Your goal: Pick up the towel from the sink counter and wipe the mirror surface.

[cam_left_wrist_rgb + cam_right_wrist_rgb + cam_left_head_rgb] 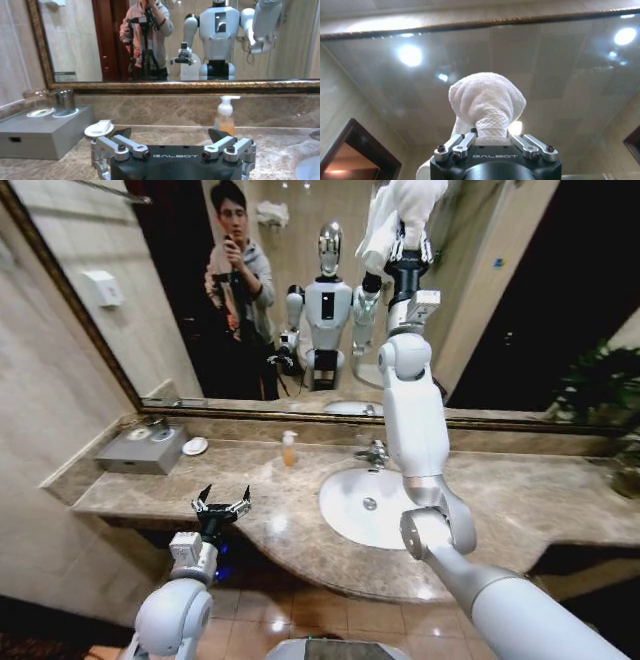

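My right arm reaches high up, and its gripper is shut on the white towel. The bunched towel is held up at the glass of the big bronze-framed mirror. In the right wrist view the towel bulges out of the gripper close to the mirror, near its upper frame; I cannot tell whether cloth and glass touch. My left gripper is open and holds nothing, low over the front edge of the marble sink counter. The left wrist view has that gripper facing the mirror.
The white basin and chrome faucet lie below my right arm. A soap bottle stands by the backsplash, with a round white dish and a grey box at the counter's left end. A plant is far right.
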Tool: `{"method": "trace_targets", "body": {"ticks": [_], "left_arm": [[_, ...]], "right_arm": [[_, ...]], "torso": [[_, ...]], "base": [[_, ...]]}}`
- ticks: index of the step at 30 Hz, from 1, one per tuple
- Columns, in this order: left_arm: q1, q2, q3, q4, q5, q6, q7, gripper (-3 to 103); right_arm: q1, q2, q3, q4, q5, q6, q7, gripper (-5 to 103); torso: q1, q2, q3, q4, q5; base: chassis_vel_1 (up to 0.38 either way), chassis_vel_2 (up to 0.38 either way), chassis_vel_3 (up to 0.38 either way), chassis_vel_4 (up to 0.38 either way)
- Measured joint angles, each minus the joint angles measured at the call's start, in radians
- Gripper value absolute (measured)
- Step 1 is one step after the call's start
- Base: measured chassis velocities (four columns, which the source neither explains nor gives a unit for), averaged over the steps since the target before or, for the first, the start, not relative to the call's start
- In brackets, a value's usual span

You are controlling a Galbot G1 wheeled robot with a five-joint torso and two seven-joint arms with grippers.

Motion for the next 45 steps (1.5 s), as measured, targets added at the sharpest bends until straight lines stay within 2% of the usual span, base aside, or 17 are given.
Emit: {"method": "trace_targets", "body": {"ticks": [2,4,6,9,15,19,22,29,33,42,44,45], "left_arm": [[0.000,0.000,0.000,0.000,0.000,0.000,0.000,100],[0.000,0.000,0.001,0.000,0.000,0.000,0.001,100],[0.000,0.000,0.001,0.000,0.000,0.000,0.001,100],[0.000,0.000,0.001,0.000,0.000,0.000,0.001,100],[0.000,0.000,0.000,0.000,0.000,0.000,0.000,100],[0.000,0.000,0.000,0.000,0.000,0.000,0.001,100],[0.000,0.000,0.000,0.000,0.000,0.000,0.001,100],[0.000,0.000,0.000,0.000,0.000,0.000,0.000,100],[0.000,0.000,0.000,0.000,0.000,0.000,0.000,100],[0.000,0.000,0.000,0.000,0.000,0.000,0.000,100],[0.000,0.000,0.000,0.000,0.000,0.000,0.000,100],[0.000,0.000,0.000,0.000,0.000,0.000,0.000,100]], "right_arm": [[0.000,0.000,0.001,-0.002,-0.002,-0.001,0.000,19],[0.002,-0.002,0.024,-0.014,-0.010,-0.002,0.001,19],[0.002,-0.005,0.033,-0.018,-0.013,-0.002,0.001,19],[0.002,-0.042,0.085,-0.044,-0.023,0.007,-0.006,19],[0.003,-0.081,0.116,-0.096,-0.002,0.018,-0.027,19],[-0.006,-0.051,0.087,-0.106,-0.017,0.027,-0.036,19],[-0.016,-0.010,0.037,-0.106,-0.049,0.034,-0.046,19],[-0.042,-0.004,-0.099,-0.104,-0.117,0.044,-0.054,19],[-0.045,-0.002,-0.114,-0.115,-0.128,0.046,-0.053,19],[-0.028,-0.003,-0.024,-0.095,-0.091,0.043,-0.039,19],[-0.033,-0.039,0.016,-0.072,-0.048,0.039,-0.035,19],[-0.036,-0.070,0.044,-0.070,-0.031,0.039,-0.034,19]], "torso": [[0.000,0.000,0.000,-0.0003,0.0009],[0.000,0.000,0.000,-0.0016,0.0011],[0.000,0.000,0.000,-0.0015,0.0006],[0.000,0.000,0.000,0.0003,0.0002],[0.000,0.000,0.000,-0.0003,0.0003],[-0.001,0.000,0.000,-0.0006,0.0004],[-0.001,0.000,0.000,0.0008,0.0000],[0.000,0.000,0.000,0.0005,-0.0003],[0.000,0.000,0.000,-0.0001,0.0000],[0.000,0.000,0.000,-0.0001,0.0002],[0.000,0.000,0.000,0.0014,0.0000],[-0.001,0.000,0.000,0.0008,0.0000]], "base": [[-0.095,-0.056,0.048,0.037],[-0.103,-0.078,0.029,0.011],[-0.086,-0.099,0.001,0.018],[0.000,0.000,0.000,0.000],[0.000,0.000,0.000,0.000],[0.000,0.000,0.000,0.000],[0.000,0.000,0.000,0.000],[0.000,0.000,0.000,0.000],[0.000,0.000,0.000,0.000],[0.000,0.000,0.000,0.000],[0.000,0.000,0.000,0.000],[0.000,0.000,0.000,0.000]]}}
